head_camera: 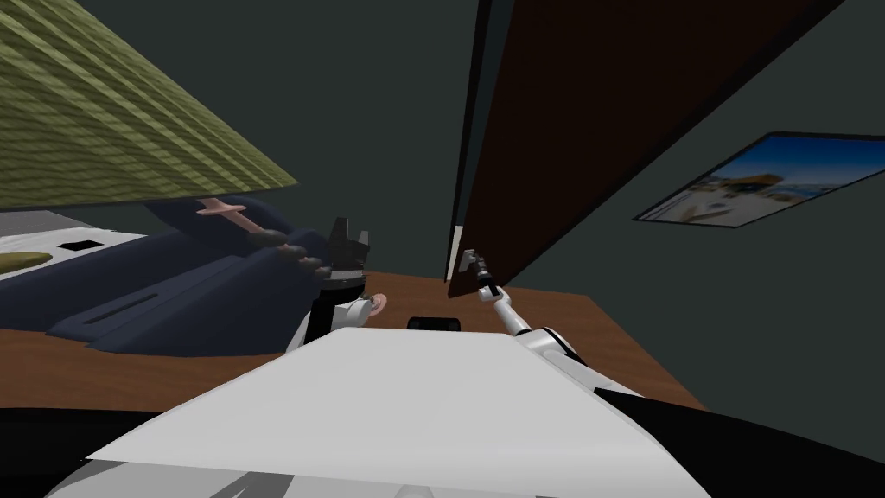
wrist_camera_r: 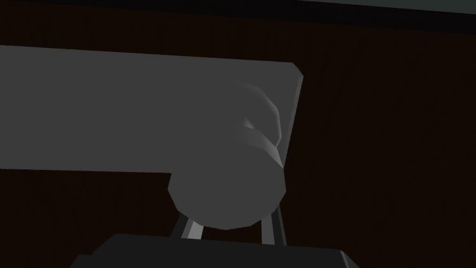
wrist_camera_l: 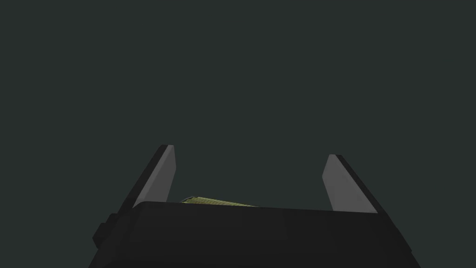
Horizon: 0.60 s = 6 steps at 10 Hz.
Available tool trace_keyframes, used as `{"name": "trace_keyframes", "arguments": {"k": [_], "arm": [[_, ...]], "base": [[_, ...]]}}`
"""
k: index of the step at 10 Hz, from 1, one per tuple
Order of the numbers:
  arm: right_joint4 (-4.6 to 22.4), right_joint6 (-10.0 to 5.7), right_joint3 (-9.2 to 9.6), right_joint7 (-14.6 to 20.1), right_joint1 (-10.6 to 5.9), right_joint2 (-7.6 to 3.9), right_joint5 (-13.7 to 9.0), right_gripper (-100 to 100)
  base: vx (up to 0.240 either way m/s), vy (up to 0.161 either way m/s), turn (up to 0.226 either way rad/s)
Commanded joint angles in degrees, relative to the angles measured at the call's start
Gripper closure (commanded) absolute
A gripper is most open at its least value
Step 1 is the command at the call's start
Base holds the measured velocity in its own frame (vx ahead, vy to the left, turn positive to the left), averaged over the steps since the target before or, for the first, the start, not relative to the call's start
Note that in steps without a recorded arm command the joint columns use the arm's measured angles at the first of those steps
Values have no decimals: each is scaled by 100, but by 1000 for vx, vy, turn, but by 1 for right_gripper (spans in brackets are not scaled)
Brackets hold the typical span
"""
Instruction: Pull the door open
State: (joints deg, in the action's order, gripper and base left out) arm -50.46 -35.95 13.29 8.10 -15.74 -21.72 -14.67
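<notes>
The dark brown door (head_camera: 596, 112) stands ahead to my right, with a thin black strip along its left edge. My right arm reaches to the grey handle (head_camera: 467, 257) low on that edge. In the right wrist view a grey plate (wrist_camera_r: 139, 111) carries a round knob (wrist_camera_r: 228, 190), and my right gripper (wrist_camera_r: 230, 225) is shut on the knob, with a finger (wrist_camera_r: 272, 228) pressed against each side. My left gripper (head_camera: 348, 232) is raised in front of my chest, open and holding nothing (wrist_camera_l: 251, 151).
A dark blue upholstered piece (head_camera: 173, 294) lies to the left on the brown floor (head_camera: 605, 337). An olive green ribbed surface (head_camera: 112, 112) hangs over the upper left. A framed picture (head_camera: 769, 181) is on the dark wall right of the door.
</notes>
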Motion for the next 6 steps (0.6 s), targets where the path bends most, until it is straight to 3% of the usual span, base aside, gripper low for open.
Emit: {"name": "trace_keyframes", "arguments": {"k": [1,4,6], "arm": [[-132,4,-23,286,-25,75,-204,100],[-146,99,-124,763,-4,117,-603,100],[-151,130,-157,974,2,130,-736,100]], "base": [[-70,-62,207],[-76,-75,192],[-43,-34,70]]}}
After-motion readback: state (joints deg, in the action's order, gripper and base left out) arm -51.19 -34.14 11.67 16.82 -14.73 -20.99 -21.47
